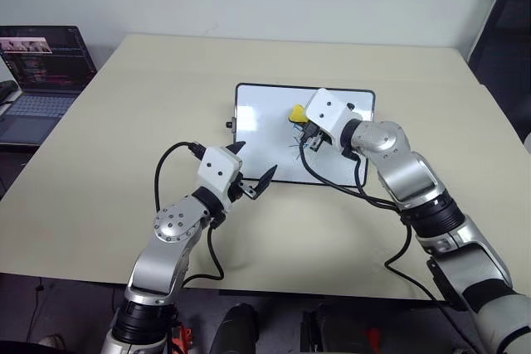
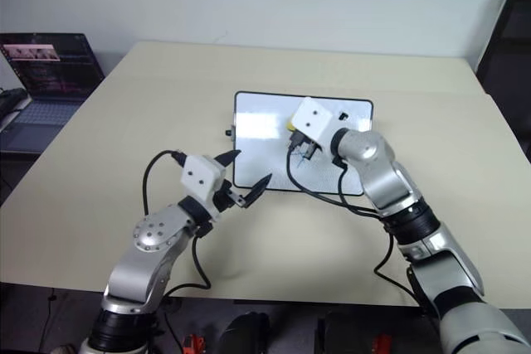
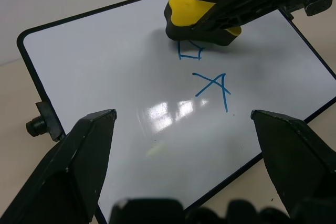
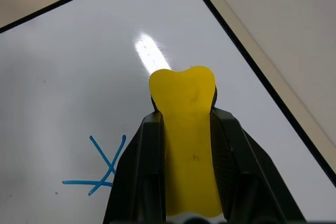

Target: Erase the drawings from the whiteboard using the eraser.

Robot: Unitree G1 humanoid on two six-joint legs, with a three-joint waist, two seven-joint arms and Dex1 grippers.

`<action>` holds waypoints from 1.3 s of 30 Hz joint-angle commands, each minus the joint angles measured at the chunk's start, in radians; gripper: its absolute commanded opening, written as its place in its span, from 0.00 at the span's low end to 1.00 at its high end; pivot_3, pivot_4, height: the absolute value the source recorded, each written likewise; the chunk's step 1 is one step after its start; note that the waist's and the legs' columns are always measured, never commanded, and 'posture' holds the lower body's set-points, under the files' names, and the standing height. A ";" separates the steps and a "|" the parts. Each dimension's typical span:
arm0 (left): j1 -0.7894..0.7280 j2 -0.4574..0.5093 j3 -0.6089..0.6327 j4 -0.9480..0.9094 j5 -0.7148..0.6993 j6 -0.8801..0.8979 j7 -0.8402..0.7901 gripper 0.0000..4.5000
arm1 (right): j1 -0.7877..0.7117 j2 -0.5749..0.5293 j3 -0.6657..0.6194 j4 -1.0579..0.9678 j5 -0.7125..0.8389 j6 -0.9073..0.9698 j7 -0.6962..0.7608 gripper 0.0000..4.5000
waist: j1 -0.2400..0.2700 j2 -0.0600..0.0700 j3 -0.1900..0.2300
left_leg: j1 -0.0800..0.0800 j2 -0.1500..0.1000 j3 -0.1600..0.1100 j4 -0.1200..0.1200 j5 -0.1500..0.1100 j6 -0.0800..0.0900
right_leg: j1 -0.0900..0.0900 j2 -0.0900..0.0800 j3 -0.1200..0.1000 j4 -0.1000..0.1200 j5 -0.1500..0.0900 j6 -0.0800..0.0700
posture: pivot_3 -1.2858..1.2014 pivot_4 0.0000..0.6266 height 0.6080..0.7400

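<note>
The whiteboard (image 1: 259, 137) lies flat in the middle of the table. My right gripper (image 1: 305, 128) is shut on the yellow eraser (image 3: 195, 16), holding it above the board's surface near the far side. The eraser's dark underside covers the top of a blue, partly boxy drawing (image 3: 190, 52). A blue crossed star-like drawing (image 3: 212, 86) sits just nearer to me, untouched. My left gripper (image 1: 255, 160) hovers open over the board's near left corner, holding nothing. In the right wrist view the eraser (image 4: 186, 129) sits between both fingers, with the crossed drawing (image 4: 105, 169) beside it.
An open laptop (image 1: 37, 72) stands off the table's far left corner. A dark chair (image 1: 506, 31) is at the far right. A small black knob sticks out from the board's left side. Cables hang from both wrists over the table.
</note>
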 commanded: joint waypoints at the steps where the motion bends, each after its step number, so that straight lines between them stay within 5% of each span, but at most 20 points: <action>1: -0.005 0.002 0.005 -0.041 0.006 -0.007 0.010 1.00 | -0.031 0.013 0.008 0.013 -0.029 -0.029 0.022 0.19 | 0.000 0.000 0.000 | 0.000 0.000 0.000 0.000 0.000 0.000 | 0.000 0.000 0.000 0.000 0.000 0.000 | 0.52 0.24 1.00; 16: 0.010 -0.005 0.006 -0.069 0.006 0.011 0.036 1.00 | -0.039 0.028 0.017 0.154 -0.092 -0.056 0.066 0.19 | -0.001 0.000 0.000 | 0.002 0.000 0.000 0.003 0.000 0.000 | 0.000 0.000 0.000 0.007 0.000 0.000 | 0.52 0.24 1.00; 31: 0.008 -0.011 -0.011 -0.059 0.001 0.004 0.037 1.00 | 0.062 -0.106 -0.055 0.076 -0.098 0.001 0.071 0.19 | 0.008 0.000 0.000 | 0.004 -0.001 -0.002 0.012 0.000 0.001 | 0.004 0.000 0.000 0.013 0.001 0.001 | 0.52 0.24 1.00; 39: -0.002 -0.009 -0.014 -0.052 -0.001 0.000 0.030 1.00 | 0.018 -0.033 -0.033 0.094 -0.099 0.003 0.051 0.19 | -0.002 0.000 0.000 | 0.005 -0.001 0.000 0.012 0.001 0.001 | 0.004 0.000 0.001 0.014 0.001 0.001 | 0.52 0.24 1.00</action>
